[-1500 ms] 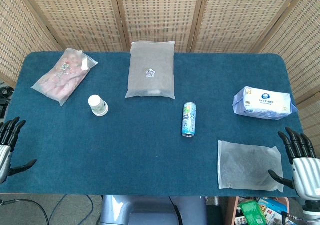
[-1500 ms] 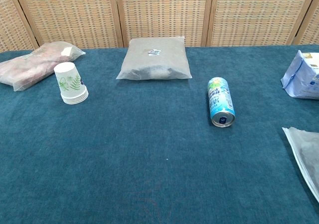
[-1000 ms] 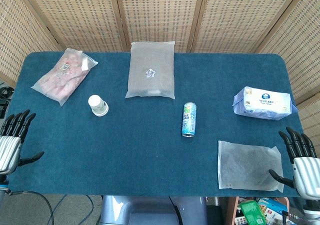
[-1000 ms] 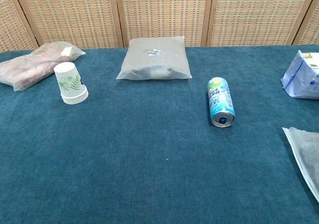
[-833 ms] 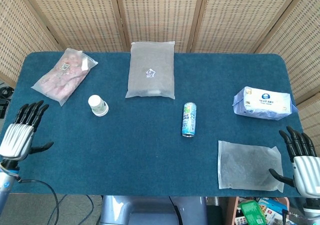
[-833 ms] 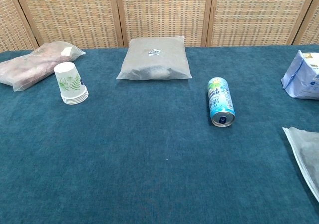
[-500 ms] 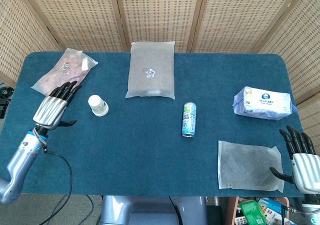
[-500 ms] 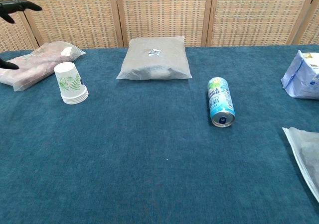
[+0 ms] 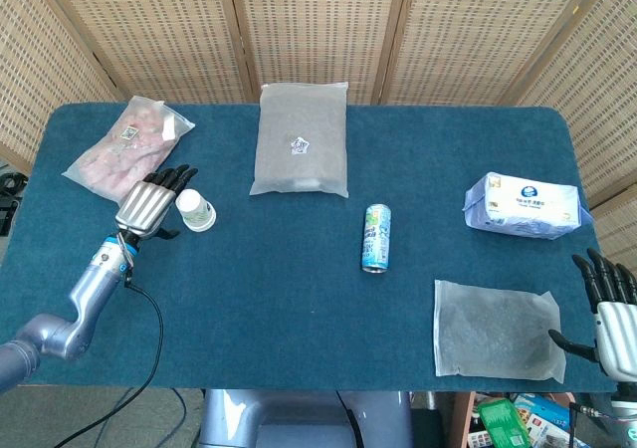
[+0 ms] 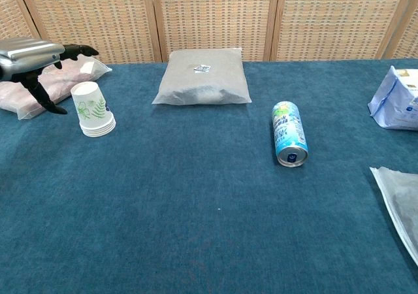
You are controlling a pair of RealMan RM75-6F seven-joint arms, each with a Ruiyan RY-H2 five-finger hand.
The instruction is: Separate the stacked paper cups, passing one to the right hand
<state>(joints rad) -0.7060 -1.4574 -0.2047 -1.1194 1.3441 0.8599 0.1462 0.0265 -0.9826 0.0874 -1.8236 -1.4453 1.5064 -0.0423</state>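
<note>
Pink packet (image 9: 127, 152) far left; grey pouch (image 9: 301, 139) centre; can (image 9: 376, 238) lying; tissue pack (image 9: 524, 206), flat bag (image 9: 495, 330) right.

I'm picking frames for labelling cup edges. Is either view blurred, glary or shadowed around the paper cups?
Head view: even lighting, the paper cups small but sharp beside the left hand. Chest view: crisp, fern print and stacked rims readable, no glare, only a soft shadow on the table under the hand.
</note>
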